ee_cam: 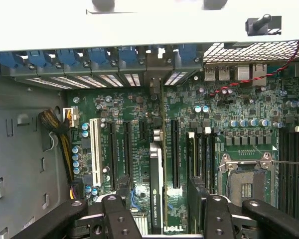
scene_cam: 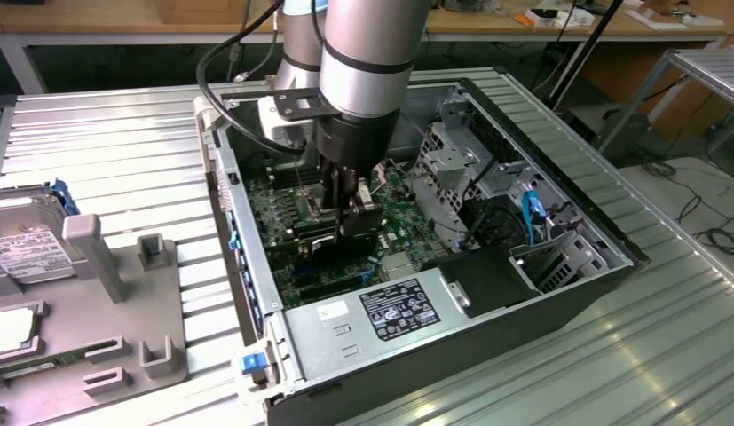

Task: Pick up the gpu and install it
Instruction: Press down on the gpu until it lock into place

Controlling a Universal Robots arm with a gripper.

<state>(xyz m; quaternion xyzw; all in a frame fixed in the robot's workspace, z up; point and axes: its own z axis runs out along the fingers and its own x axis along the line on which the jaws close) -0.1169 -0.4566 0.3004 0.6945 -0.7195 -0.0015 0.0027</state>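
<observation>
The gpu (ee_cam: 157,169) stands on edge in a slot of the green motherboard (ee_cam: 239,134), seen from above as a thin black-faced card with an NVIDIA label. Its metal bracket end reaches the rear slot openings of the case. My gripper (ee_cam: 159,201) is open and straddles the card, with one black finger (ee_cam: 123,196) on each side and a gap between each finger and the card. In the exterior view my gripper (scene_cam: 352,226) reaches straight down into the open computer case (scene_cam: 603,240), over the middle of the motherboard, and hides most of the card.
Blue retaining clips (ee_cam: 89,57) line the case's rear slots. A white slot (ee_cam: 94,149) and the CPU socket (ee_cam: 246,181) flank the card. The power supply (scene_cam: 390,311) and drive cage (scene_cam: 461,160) crowd the case. Outside, a hard drive (scene_cam: 23,244) and a grey fixture (scene_cam: 118,293) lie at the exterior view's left.
</observation>
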